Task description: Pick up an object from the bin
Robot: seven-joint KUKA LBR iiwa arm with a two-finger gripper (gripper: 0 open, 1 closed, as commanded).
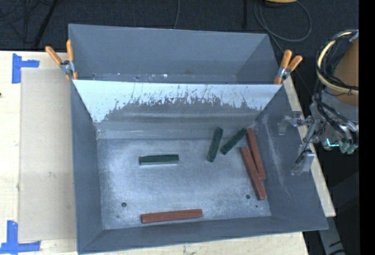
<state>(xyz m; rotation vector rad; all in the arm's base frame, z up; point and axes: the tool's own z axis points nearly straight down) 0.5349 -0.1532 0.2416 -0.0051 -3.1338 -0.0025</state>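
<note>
The arm (343, 72) runs out of view on the right, its upper part cut off, and the cables (334, 113) at its wrist are a tangle I can't follow. The gripper (304, 151) hangs by the right wall of the bin (176, 54), its tip too blurred to make out. The two red-brown bars (253, 157) lie so close that I can't tell touching from overlapping. Dark specks (124, 206) on the floor are too small to name. The bin's near left corner is clipped by the bottom edge.
</note>
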